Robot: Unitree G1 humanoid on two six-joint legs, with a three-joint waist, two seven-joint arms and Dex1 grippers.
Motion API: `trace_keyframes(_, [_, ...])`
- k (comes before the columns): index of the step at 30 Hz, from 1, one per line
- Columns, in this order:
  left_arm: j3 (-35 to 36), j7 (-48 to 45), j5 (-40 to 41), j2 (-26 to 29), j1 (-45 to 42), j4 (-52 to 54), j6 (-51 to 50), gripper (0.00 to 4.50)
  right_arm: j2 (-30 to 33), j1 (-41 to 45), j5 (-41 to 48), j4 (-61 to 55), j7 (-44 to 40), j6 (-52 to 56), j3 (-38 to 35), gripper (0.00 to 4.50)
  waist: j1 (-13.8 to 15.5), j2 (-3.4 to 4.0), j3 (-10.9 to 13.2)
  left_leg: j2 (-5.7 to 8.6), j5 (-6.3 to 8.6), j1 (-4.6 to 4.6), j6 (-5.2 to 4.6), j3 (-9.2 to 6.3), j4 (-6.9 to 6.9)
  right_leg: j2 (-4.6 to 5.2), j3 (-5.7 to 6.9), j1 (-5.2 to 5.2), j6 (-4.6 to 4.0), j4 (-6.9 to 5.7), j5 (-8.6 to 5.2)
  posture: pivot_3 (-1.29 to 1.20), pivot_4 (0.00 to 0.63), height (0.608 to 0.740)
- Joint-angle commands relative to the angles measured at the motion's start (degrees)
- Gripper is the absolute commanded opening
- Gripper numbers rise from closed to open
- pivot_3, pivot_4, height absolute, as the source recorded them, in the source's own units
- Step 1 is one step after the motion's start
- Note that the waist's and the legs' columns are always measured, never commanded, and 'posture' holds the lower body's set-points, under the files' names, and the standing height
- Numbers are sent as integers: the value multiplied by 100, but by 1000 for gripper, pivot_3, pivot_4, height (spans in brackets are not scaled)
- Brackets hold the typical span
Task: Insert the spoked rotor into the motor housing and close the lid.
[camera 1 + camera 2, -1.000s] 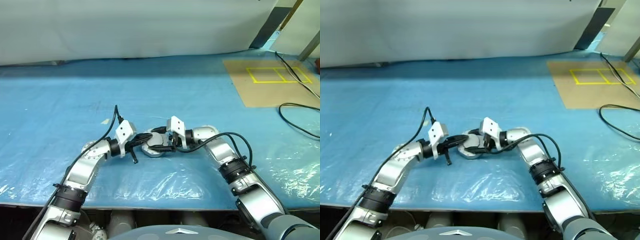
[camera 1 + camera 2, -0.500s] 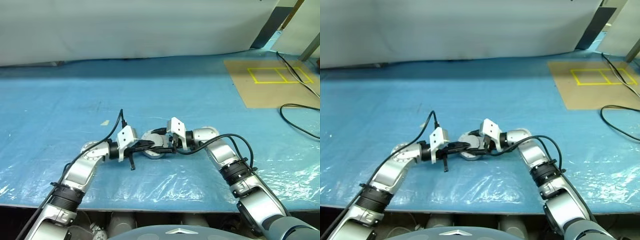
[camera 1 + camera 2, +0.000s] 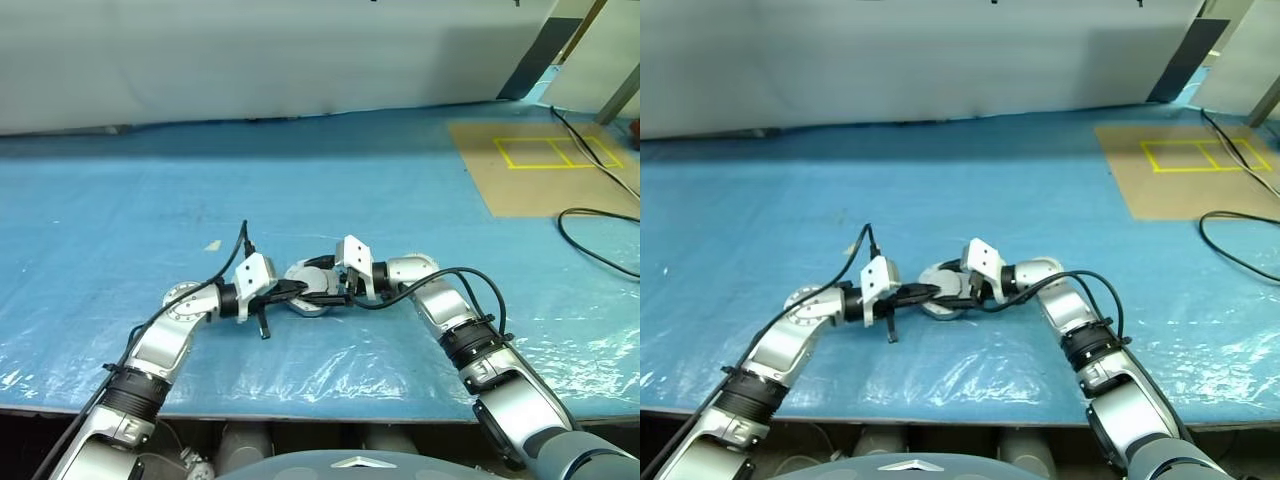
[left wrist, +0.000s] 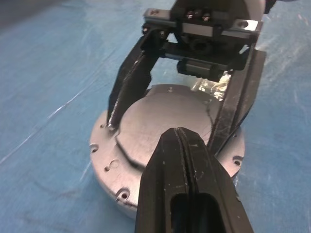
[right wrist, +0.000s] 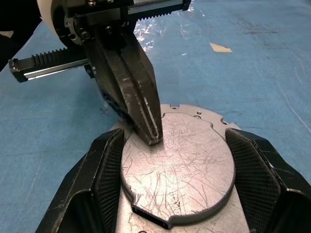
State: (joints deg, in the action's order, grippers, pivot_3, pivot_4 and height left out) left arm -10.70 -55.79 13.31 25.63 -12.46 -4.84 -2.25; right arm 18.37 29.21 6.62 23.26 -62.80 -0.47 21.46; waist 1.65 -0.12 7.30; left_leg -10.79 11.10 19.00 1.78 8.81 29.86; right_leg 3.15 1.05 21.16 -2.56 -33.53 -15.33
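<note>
Bright, even overhead light puts white glare on the wrinkled plastic sheet (image 3: 330, 370) along the counter's near edge; shadows are soft.

Silver arms (image 3: 165, 345), black cables, black tool (image 4: 192, 179) fingers – scuffed

In the head views the lid (image 3: 312, 290) is largely covered by the two claws meeting over it, and it is too small there to make out its surface. Under the lid, whatever sits inside the motor housing (image 4: 104, 160) is hidden; the windings and the rotor cannot be seen. In the left wrist view the left claw (image 4: 182, 145) covers the near rim of the housing, and the bottom edge cuts off only the claw.
</note>
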Motion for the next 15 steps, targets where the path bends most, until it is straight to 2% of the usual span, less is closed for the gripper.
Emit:
trace_keyframes(1, [407,25,478,-6,91,245,-294,0,242,-392,-677,1052,177,296,340,2961,0,1,0,-1,0,6,0,1,-1,-1,0,-1,-1,-1,0,0,150,740])
trace_keyframes(8, [169,-125,135,103,248,157,-122,0,216,-353,-756,1407,202,38,367,2961,1,1,2,-1,0,11,0,3,-7,-1,0,-1,-2,-2,1,0,150,740])
trace_keyframes(13, [35,-63,-291,176,161,-211,225,0,156,-301,-793,1936,265,-346,341,2961,2,8,9,0,0,-13,0,0,-15,0,0,5,2,11,-1,0,150,740])
trace_keyframes(15, [152,-36,-234,165,88,-364,165,0,137,-297,-838,2146,308,-525,358,2961,2,8,9,4,1,-33,-1,-1,-34,0,2,4,3,37,-2,0,150,740])
